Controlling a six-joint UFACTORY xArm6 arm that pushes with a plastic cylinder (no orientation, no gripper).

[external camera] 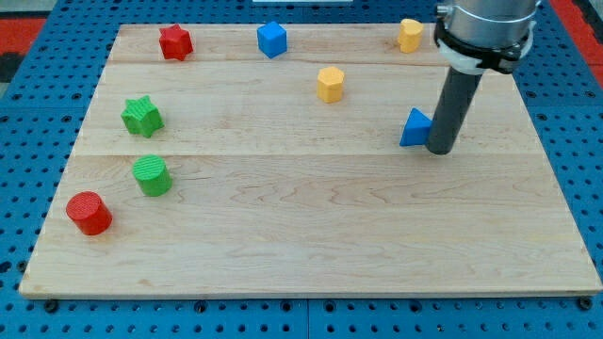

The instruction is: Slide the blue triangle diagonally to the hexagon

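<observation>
Blue triangle [414, 129] apex toward view's top.

one camera only | looks down at a slant on my wooden board [311, 235] from its near long edge | close enough that the board fills the frame | my arm [485, 28] cut off at top

Operator: Report any legible text, labels, brand marks, numbers or signs.

Technician: None legible. The wooden board [311, 235], the coloured blocks and the rod carry no readable marking; the blue perforated surface [28, 141] shows holes only.
</observation>
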